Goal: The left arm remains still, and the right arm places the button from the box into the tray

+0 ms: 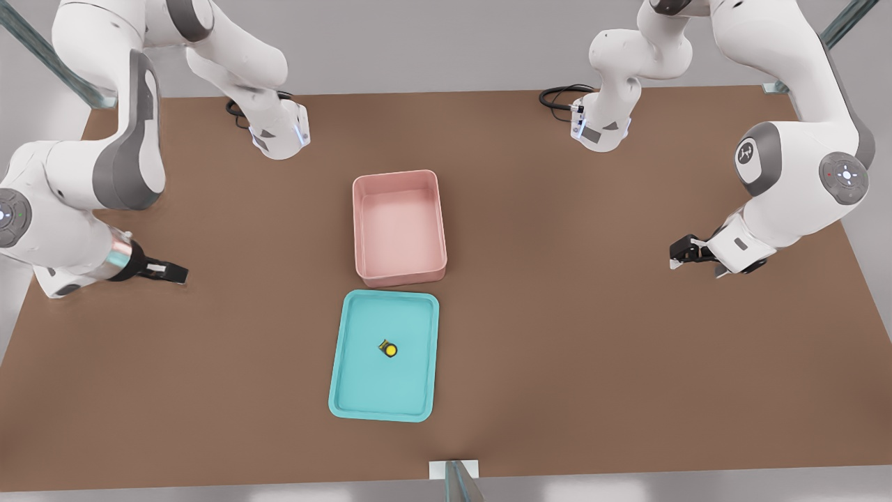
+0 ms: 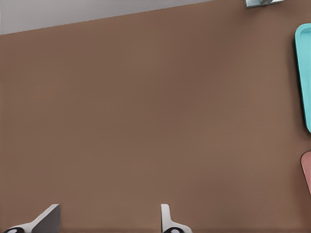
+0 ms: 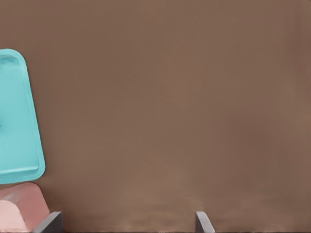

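Observation:
The button (image 1: 388, 348), a yellow cap on a black body, lies near the middle of the turquoise tray (image 1: 348, 390). The pink box (image 1: 398, 226) stands just behind the tray and holds nothing. My gripper (image 1: 180, 272), on the arm with the silver wrist cuff, hovers low over the bare table at the front view's left, far from both containers. It is open and empty. In the right wrist view its fingertips (image 3: 201, 221) stand wide apart over the table, with the tray (image 3: 14, 121) and a corner of the box (image 3: 22, 208) at the frame's edge.
The parked arm's gripper (image 1: 690, 251) hangs at the front view's right. Both arm bases and black cables (image 1: 561, 94) sit along the table's far edge. A small metal bracket (image 1: 454, 474) stands at the near edge.

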Available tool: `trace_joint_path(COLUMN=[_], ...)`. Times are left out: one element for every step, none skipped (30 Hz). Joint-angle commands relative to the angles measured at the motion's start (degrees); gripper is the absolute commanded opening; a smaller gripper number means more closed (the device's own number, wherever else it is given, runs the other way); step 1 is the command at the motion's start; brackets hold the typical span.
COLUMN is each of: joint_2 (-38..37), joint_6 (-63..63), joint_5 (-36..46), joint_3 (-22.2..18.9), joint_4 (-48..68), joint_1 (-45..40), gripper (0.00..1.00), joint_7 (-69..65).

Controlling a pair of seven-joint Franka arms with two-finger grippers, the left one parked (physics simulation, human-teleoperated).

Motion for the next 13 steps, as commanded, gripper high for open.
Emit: trace_joint_path(joint_2=[-5.1, -4.2, -2.7, -0.9, -0.5, -0.5, -0.1, -0.1, -0.1, 0.0, 0.1, 0.1, 0.1], joint_6=[2.9, 3.2, 3.6, 2.8, 2.8, 2.8, 2.8, 2.8, 2.7, 2.7, 2.7, 2.6, 2.5], joint_5=[2.8, 2.5, 2.5, 2.4, 2.4, 2.4, 2.4, 2.4, 2.5, 2.5, 2.6, 2.6, 2.6], joint_3=[0.6, 0.7, 0.8, 0.8, 0.8, 0.8, 0.8, 0.5, 0.3, 0.2, 0.2, 0.2, 0.2], joint_4=[-7.4, -6.7, -6.4, -3.2, -2.7, -2.7, -2.6, -2.6, -2.7, -2.7, -2.7, -2.7, -2.7], joint_1=[-0.4, 0.9, 2.7, 2.9, 3.9, 3.9, 3.9, 3.7, 3.5, 3.5, 3.4, 3.4, 3.4], gripper=[1.00, 1.00, 1.00, 1.00, 1.00, 1.00, 1.00, 1.00, 1.00, 1.00, 1.00, 1.00, 1.00], joint_7=[-8.9, -8.6, -8.5, -8.4, -8.2, -7.8, -7.8, -7.8, -7.8, -7.8, -7.8, -7.8, -7.8])
